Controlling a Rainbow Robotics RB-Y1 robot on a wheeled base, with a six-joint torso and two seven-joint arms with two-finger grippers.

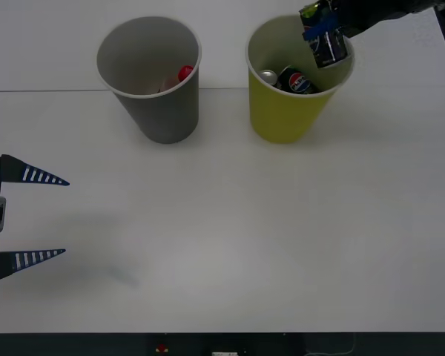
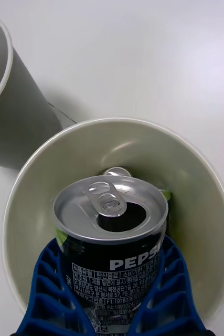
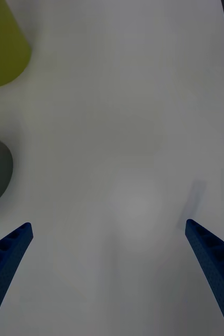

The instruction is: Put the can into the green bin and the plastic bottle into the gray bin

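1. Front view: right end effector (image 1: 322, 33) clamped on the can (image 1: 326, 41), tilted, over the far rim of the green bin (image 1: 289, 111) near the bench's far edge; Pepsi can (image 1: 298, 81) already inside. Gray bin (image 1: 152, 104) beside it. Left end effector (image 1: 30, 215) wide open, empty, at the bench's left edge.
2. Right wrist view: blue fingers (image 2: 56, 294) pinching the can's (image 2: 112, 231) body. Probably light, stiff, smooth; best gripped mid-body.
3. Left wrist view: spread fingers (image 3: 9, 252) above bare bench (image 3: 132, 131).

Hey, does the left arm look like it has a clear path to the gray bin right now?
Probably yes. The left gripper hangs open over bare table, with nothing between it and the gray bin. The right gripper holds the can over the green bin, off to the other side.
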